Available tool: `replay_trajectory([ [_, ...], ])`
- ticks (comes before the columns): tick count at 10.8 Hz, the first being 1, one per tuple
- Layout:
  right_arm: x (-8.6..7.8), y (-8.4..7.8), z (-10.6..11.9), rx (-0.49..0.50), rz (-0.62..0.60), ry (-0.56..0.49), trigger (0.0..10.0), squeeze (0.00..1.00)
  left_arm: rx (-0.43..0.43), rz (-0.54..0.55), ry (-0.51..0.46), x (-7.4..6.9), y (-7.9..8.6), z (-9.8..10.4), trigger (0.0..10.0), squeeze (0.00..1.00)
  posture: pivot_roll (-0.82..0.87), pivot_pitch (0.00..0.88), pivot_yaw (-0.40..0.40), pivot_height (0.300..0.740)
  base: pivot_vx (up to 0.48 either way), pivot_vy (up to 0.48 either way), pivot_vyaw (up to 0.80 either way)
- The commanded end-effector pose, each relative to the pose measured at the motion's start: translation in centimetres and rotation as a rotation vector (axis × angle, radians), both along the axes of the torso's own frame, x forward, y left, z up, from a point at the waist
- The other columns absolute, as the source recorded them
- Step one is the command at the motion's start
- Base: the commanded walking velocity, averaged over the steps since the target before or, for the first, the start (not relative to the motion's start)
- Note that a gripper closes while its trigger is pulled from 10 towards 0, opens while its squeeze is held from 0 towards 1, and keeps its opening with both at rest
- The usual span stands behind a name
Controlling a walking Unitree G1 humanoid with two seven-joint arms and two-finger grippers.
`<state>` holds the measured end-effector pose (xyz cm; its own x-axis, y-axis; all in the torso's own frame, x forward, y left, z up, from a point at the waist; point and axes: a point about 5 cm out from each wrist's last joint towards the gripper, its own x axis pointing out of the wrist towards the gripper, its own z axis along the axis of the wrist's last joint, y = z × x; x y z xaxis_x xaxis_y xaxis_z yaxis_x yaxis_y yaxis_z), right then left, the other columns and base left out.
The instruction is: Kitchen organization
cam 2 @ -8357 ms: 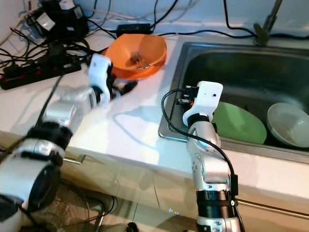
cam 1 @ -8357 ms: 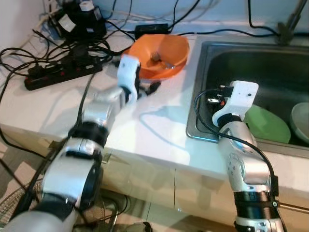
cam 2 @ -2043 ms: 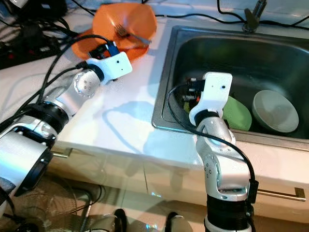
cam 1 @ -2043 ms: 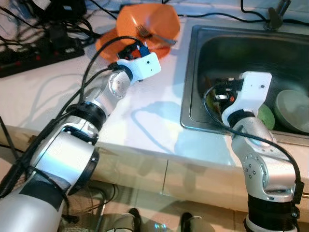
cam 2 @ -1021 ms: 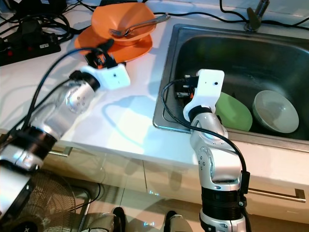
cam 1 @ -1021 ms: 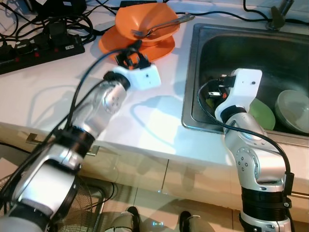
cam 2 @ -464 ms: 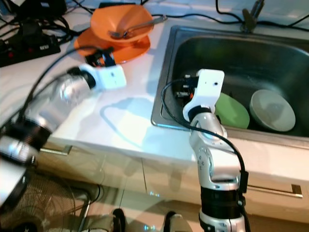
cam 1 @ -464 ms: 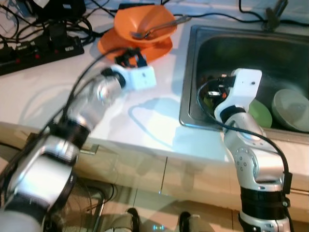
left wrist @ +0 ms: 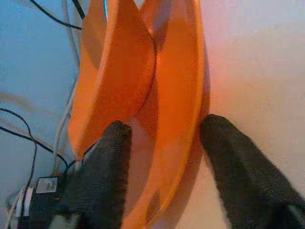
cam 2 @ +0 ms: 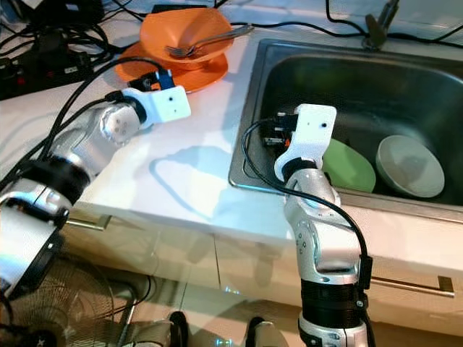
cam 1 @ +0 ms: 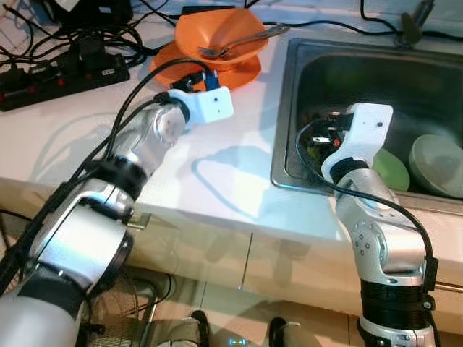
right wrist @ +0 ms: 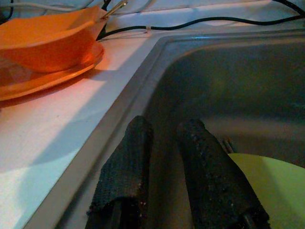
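On the white bench [cam 1: 217, 181] the left arm [cam 1: 137, 163] reaches toward an orange bowl [cam 1: 221, 32] with a fork [cam 1: 239, 45] in it, stacked on an orange plate [cam 1: 239, 71], while the right arm [cam 1: 362, 195] leans over the sink [cam 1: 347, 79], where a green plate [cam 1: 391, 170] and pale bowl [cam 1: 438, 155] lie.
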<state>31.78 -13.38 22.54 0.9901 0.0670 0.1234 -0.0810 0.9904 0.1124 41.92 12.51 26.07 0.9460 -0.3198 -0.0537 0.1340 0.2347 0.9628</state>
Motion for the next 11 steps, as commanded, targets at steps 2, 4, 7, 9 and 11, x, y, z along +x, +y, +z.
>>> replay_trajectory([
  [2, -0.3, 0.1, -0.1, 0.004, 0.009, 0.000, 10.0, 0.00, 0.029, 0.047, 0.072, 0.2, 0.8, -2.1, 10.0, 0.00, 0.01, 0.252, 0.028, 0.740, 0.000, 0.000, 0.00],
  [4, -0.4, 0.1, -0.1, 0.005, 0.008, 0.003, 10.0, 0.00, 0.036, 0.058, 0.064, 0.2, 0.8, -2.2, 10.0, 0.00, 0.01, 0.258, 0.038, 0.740, 0.000, 0.000, 0.00],
  [7, -0.9, 0.1, -0.1, 0.007, 0.000, 0.003, 10.0, 0.00, 0.023, 0.090, 0.051, 0.3, 0.4, -2.9, 3.0, 0.00, -0.02, 0.258, 0.052, 0.740, 0.000, 0.000, 0.00],
  [9, -1.5, -0.2, -0.2, 0.004, -0.015, 0.008, 10.0, 0.00, 0.023, 0.089, 0.047, 0.3, -0.2, -3.2, 10.0, 0.00, -0.04, 0.269, 0.057, 0.740, 0.000, 0.000, 0.00],
  [11, -1.7, -0.3, -0.3, 0.004, -0.022, 0.014, 10.0, 0.00, 0.024, 0.089, 0.045, 0.3, -0.4, -3.3, 10.0, 0.00, -0.05, 0.280, 0.057, 0.740, 0.000, 0.000, 0.00],
])
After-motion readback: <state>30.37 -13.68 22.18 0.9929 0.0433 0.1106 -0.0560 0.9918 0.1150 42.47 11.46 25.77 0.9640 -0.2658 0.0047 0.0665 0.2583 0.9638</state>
